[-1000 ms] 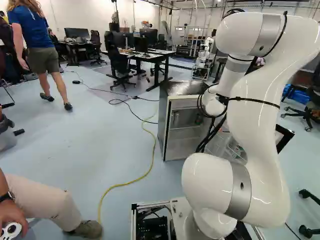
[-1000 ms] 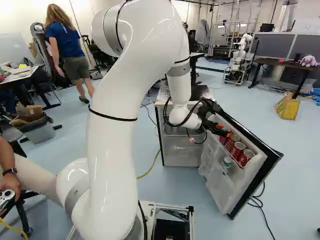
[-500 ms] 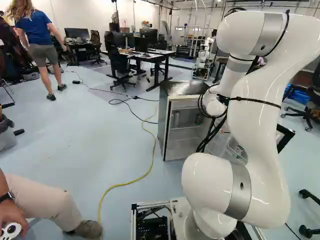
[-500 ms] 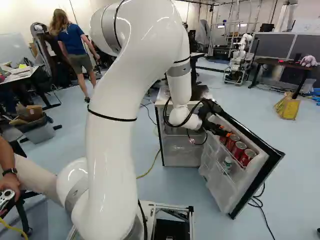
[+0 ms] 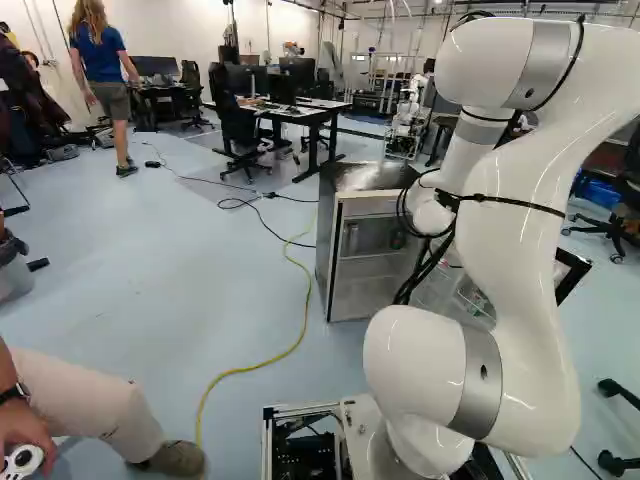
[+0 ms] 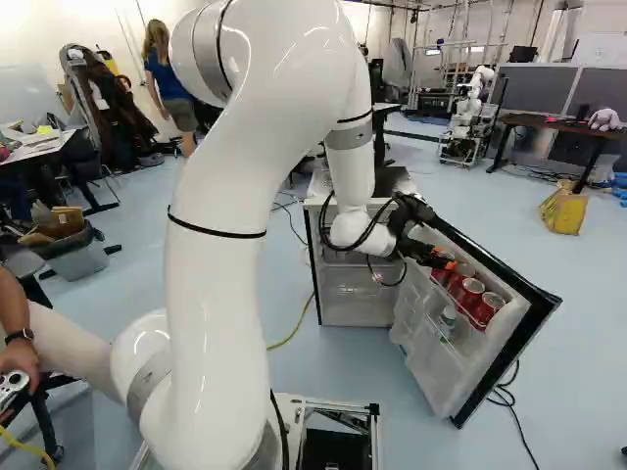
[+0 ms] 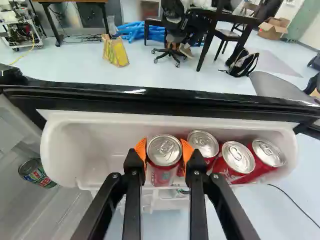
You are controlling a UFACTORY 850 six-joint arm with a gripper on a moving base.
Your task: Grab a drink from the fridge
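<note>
In the right base view my gripper [image 6: 448,262] reaches into the top shelf of the open fridge door [image 6: 419,364]. Seen from the wrist, the gripper [image 7: 164,151] is shut on an upright red can [image 7: 162,176], one orange pad against each side. More red cans [image 7: 203,143] stand beside it in the white door bin [image 7: 65,150], the farther ones leaning. The bin's other end is bare. The fridge body [image 5: 370,285] stands left of the door, and a dark, colourful can [image 7: 37,173] shows inside.
A small bottle [image 6: 448,318] sits in a lower door shelf. Another robot [image 6: 470,122] stands in the background, and a yellow bag [image 6: 564,208] lies on the floor. A yellow cable [image 5: 290,350] runs left of the fridge. A person's leg [image 5: 95,405] is close beside the base.
The fingers have closed on the can. In the right base view the fridge door and its cans have shifted slightly right, while the fridge body has stayed; the arm has moved only a little.
</note>
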